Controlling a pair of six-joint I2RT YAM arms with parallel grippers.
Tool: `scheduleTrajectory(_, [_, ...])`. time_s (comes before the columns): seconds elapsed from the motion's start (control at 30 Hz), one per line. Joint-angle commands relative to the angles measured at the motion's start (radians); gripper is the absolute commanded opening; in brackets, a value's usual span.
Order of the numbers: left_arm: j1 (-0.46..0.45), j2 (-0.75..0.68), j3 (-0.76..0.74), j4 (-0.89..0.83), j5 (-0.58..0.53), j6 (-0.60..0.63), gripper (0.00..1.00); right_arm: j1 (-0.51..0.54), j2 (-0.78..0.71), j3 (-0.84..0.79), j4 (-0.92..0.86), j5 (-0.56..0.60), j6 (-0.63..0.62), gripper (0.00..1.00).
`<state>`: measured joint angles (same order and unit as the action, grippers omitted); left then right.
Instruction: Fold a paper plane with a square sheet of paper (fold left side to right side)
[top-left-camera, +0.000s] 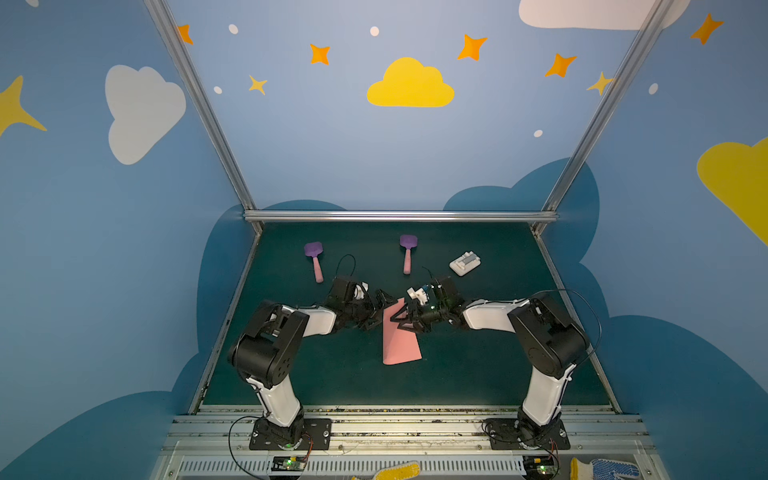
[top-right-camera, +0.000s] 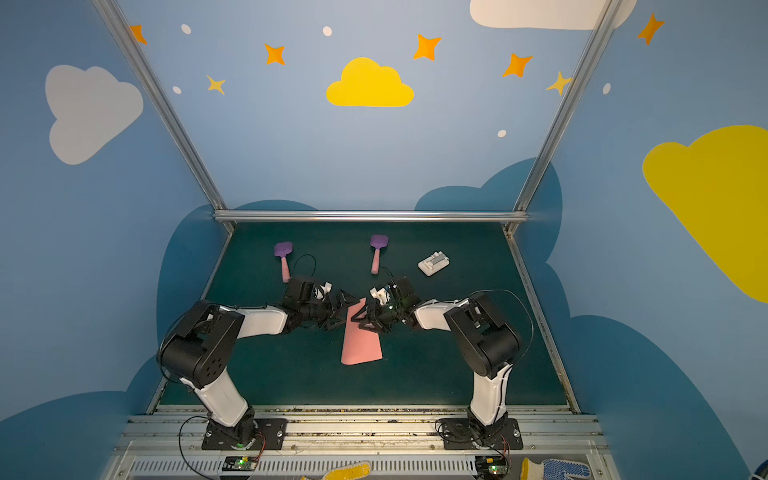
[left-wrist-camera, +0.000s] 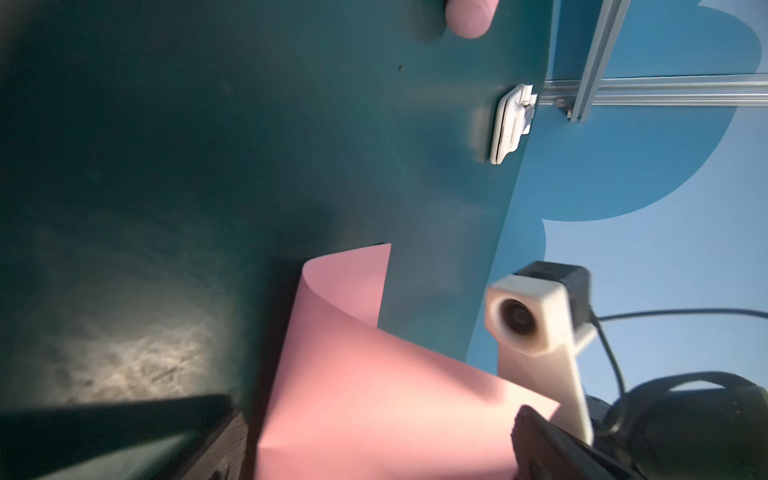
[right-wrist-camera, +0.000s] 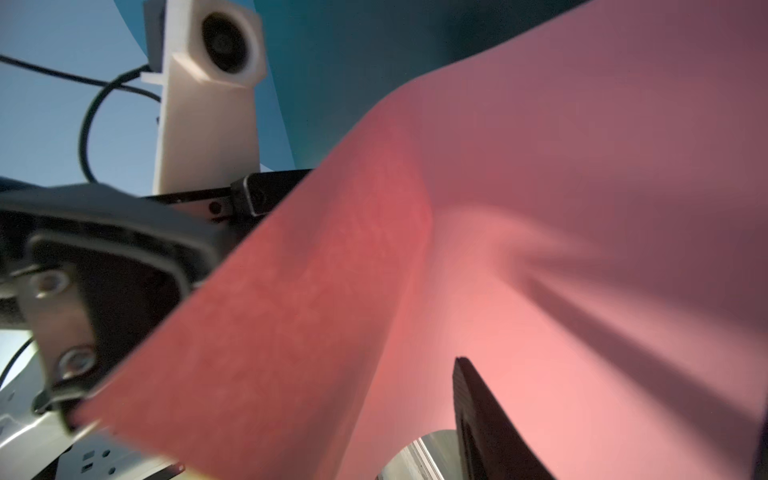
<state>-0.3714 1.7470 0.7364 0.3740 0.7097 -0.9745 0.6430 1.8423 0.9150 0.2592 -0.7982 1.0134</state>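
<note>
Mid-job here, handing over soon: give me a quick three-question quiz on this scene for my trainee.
1. How many purple-headed, pink-handled spatulas lie on the dark green table?
2. True or false: the salmon-pink square sheet of paper is pressed flat with a sharp crease.
3. In both top views, the small white plastic block lies: A on the sheet; B between the spatulas; C to the right of both spatulas.
Key: 1. Two. 2. False; the folded-over side still curves loosely. 3. C.
</note>
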Motion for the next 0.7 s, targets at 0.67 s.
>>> scheduleTrajectory(0.67, [0.005,-0.056,-0.030,-0.040,0.002,0.039,1.00,-0.141,-0.368,-0.298,-0.255,0.150,-0.213,0.29])
